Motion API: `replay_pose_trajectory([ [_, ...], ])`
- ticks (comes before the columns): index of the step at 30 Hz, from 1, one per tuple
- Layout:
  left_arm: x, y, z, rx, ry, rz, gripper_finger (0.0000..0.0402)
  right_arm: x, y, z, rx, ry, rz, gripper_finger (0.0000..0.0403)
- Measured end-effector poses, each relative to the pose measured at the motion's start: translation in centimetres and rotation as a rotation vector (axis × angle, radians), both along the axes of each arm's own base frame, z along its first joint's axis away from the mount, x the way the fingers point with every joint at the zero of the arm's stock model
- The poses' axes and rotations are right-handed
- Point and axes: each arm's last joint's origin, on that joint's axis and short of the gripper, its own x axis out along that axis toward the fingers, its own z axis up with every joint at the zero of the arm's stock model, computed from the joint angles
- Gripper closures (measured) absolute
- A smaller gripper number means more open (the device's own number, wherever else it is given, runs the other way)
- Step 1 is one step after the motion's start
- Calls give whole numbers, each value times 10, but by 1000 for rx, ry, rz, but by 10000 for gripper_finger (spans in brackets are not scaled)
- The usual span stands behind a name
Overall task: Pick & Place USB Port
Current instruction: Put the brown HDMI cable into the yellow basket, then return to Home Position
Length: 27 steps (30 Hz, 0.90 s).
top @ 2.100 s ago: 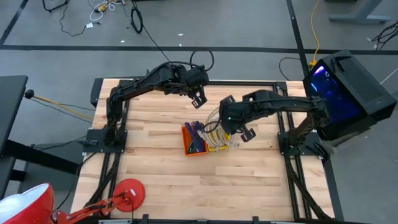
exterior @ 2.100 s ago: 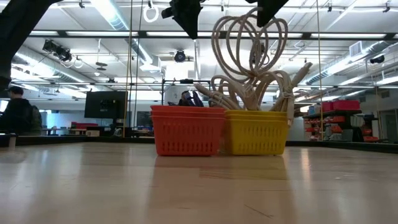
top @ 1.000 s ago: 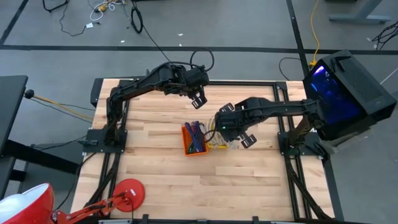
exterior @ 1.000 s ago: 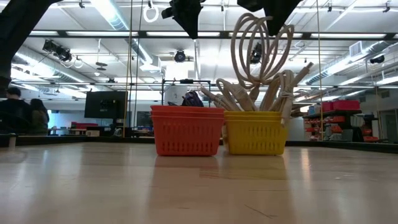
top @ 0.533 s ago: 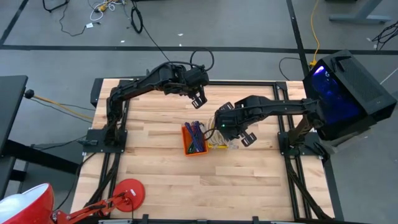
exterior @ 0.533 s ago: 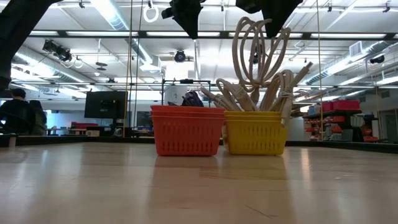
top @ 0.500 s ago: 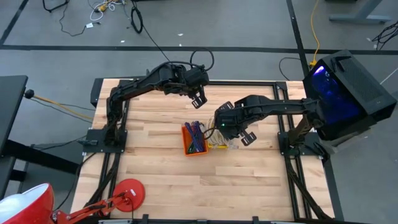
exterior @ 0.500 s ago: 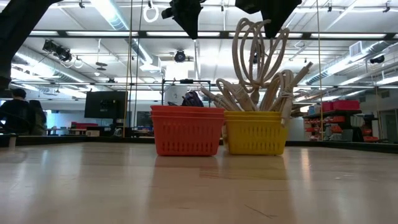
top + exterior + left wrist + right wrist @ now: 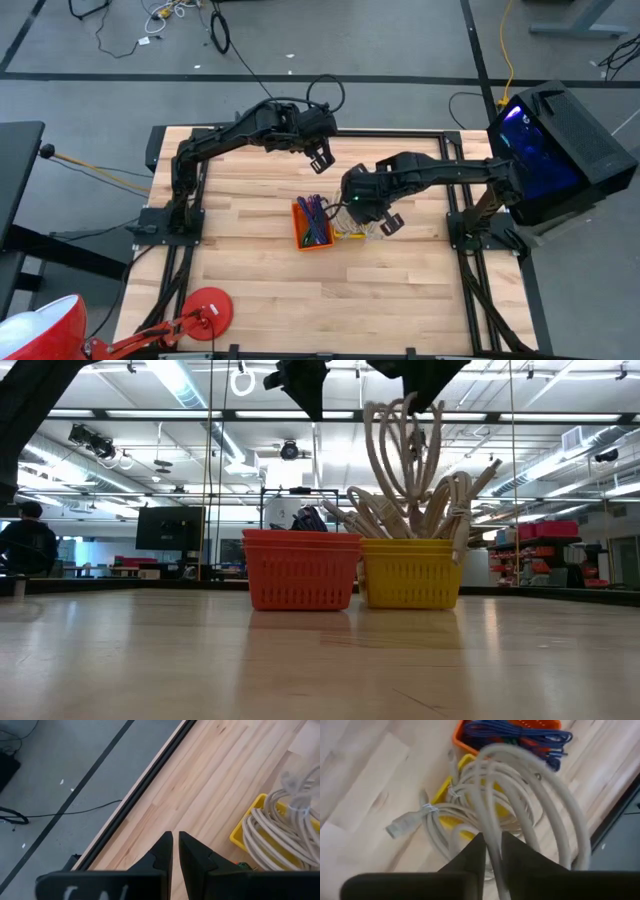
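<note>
R arm reaches in high over the counter [image 9: 250, 260], its gripper [image 9: 490, 851] right above the yellow basket [image 9: 410, 572], jaws a narrow slit w/ a strand of the beige cable coil [image 9: 520, 795] between them; can't tell if they still pinch it. L arm stretched toward the far edge, left gripper [image 9: 175, 851] up in the air, jaws clenched, nothing in them. 2 baskets, touching: yellow one + orange basket [image 9: 303, 568] w/ blue cables [image 9: 520, 735]. 1 person [image 9: 28, 545] far back. Cable count in the coil unclear; gripper tops cut off in low view.

Two dark jointed arms; left tool [image 9: 175, 851] matte black, tapered fingers [image 9: 162, 852], squared base.
</note>
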Motion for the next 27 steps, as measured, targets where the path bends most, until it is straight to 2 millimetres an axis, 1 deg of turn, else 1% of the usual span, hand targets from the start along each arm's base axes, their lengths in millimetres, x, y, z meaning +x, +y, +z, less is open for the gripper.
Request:
replay_pose_trajectory([
  [4,0,0,0,2,0,-2,367,1,-3,0,0,-11,-9,315],
  [9,0,0,0,2,0,-1,367,2,-12,1,2,-20,-41,276],
  [13,0,0,0,2,0,-1,367,5,-19,1,-21,-50,-83,256],
  [22,0,0,0,1,3,-1,367,7,-23,2,-22,-78,-108,250],
  [25,0,1,0,2,6,0,367,7,-30,5,-61,-107,-161,250],
  [27,-1,2,0,2,7,4,367,4,-36,10,-76,-144,-204,250],
])
